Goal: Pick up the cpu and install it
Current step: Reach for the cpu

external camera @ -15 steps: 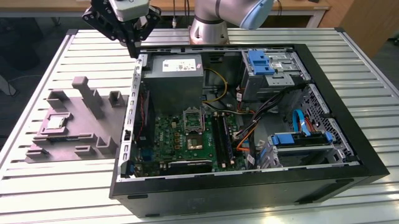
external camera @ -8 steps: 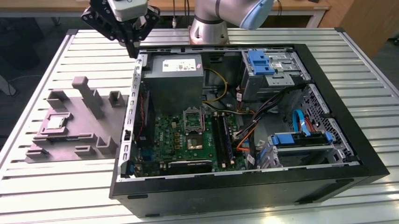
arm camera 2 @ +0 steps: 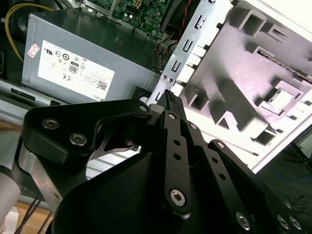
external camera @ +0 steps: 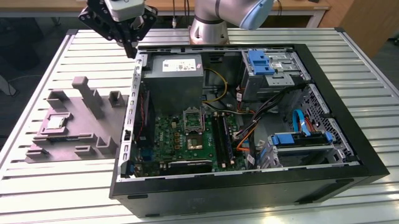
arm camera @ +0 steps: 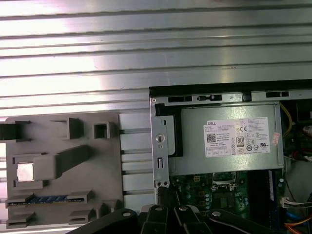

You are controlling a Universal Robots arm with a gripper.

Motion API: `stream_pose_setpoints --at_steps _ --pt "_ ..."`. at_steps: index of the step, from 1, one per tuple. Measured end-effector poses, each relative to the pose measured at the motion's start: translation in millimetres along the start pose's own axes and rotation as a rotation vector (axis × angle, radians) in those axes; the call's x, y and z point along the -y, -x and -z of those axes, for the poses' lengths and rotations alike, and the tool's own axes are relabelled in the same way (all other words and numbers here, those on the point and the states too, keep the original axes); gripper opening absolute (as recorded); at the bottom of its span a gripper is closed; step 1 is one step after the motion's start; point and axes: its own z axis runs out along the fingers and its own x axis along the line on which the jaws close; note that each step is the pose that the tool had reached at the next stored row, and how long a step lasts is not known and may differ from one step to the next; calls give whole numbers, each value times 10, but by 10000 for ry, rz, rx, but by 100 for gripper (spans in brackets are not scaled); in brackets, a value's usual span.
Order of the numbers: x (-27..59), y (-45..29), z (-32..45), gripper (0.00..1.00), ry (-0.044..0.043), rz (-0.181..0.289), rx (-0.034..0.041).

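Exterior view: my claw [external camera: 132,48], tips pressed together & empty, hangs over case [external camera: 249,189] rear corner; cpu [external camera: 56,122] lies in tray [external camera: 65,145], well apart toward exterior view's left.

cpu [external camera: 56,122] on tray [external camera: 70,145], tray beside case [external camera: 249,189], both on table [external camera: 62,186]

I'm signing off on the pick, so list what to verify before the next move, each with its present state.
1. The cpu lies flat in its recess on the grey tray: ok.
2. Nothing lies on the cpu: ok.
3. The gripper holds nothing, fingers shut: ok.
4. The gripper is above the cpu: not ok; it hangs over the rear corner of the case, by the power supply.
5. The socket on the board is open and empty: ok.
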Motion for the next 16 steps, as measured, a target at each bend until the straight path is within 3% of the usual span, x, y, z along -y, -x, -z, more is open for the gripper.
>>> stream_pose_setpoints --at_steps 16 --pt "4 -49 1 11 0 1 0"
